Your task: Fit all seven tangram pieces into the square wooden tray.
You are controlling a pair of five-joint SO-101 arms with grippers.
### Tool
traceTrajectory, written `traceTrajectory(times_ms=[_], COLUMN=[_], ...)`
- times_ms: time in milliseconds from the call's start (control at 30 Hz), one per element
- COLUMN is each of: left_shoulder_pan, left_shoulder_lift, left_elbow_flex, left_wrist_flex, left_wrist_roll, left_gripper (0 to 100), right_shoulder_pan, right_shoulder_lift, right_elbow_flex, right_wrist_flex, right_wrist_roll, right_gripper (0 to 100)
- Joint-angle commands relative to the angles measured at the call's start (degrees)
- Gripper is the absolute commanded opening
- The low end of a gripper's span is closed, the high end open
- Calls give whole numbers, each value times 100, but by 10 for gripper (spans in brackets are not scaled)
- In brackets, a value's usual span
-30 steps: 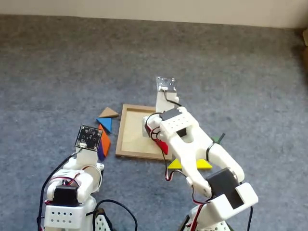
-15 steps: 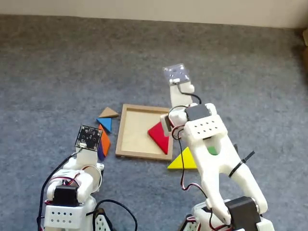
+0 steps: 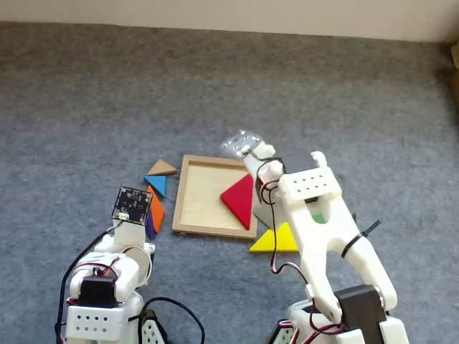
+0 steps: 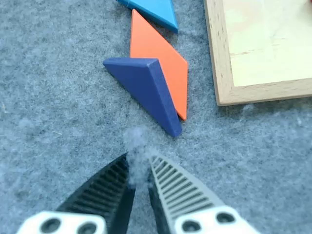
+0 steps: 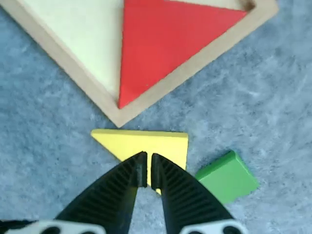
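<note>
1. the square wooden tray (image 3: 201, 193) lies flat on the grey carpet (image 3: 86, 107), between the two arms.
2. it holds one piece: a red triangle (image 3: 240, 201) lying flat on its floor. the triangle sits against the rim on the right arm's side, with a point in the near corner. the rest of the floor is bare pale wood.
3. a yellow triangle (image 3: 276, 239) lies on the carpet just outside that near corner, close to the rim. a green piece (image 5: 226, 176) lies just beside it.
4. on the tray's other side, four pieces lie close together on the carpet: a tan triangle (image 3: 162, 168), a light blue triangle (image 3: 156, 185), an orange parallelogram (image 4: 163, 68) and a dark blue triangle (image 4: 146, 90). the dark blue one touches the orange one and looks tilted up on its edge.
5. the right gripper (image 5: 147, 168) hangs over the yellow triangle, jaws drawn together and holding nothing.
6. the left gripper (image 4: 139, 178) hangs over bare carpet near the dark blue triangle, jaws nearly touching, nothing between them.
</note>
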Motion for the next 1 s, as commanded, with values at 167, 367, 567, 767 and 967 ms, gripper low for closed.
traceTrajectory(times_ms=[167, 367, 567, 767, 967], left_shoulder_pan=[-84, -84, -84, -84, -84], left_shoulder_lift=[-215, -215, -215, -215, -215], left_elbow_flex=[110, 110, 110, 110, 110], left_wrist_flex=[26, 26, 26, 26, 26], left_wrist_roll=[-35, -35, -35, -35, -35], left_gripper=[7, 7, 7, 7, 7], right_shoulder_pan=[198, 92, 22, -233, -356], right_shoulder_lift=[-40, 92, 532, 1147, 1569], right_elbow_flex=[-119, 321, 822, 875, 875], right_wrist_flex=[593, 585, -277, -611, -629], right_wrist_roll=[870, 1688, 1881, 1881, 1881], right_gripper=[211, 375, 389, 389, 389])
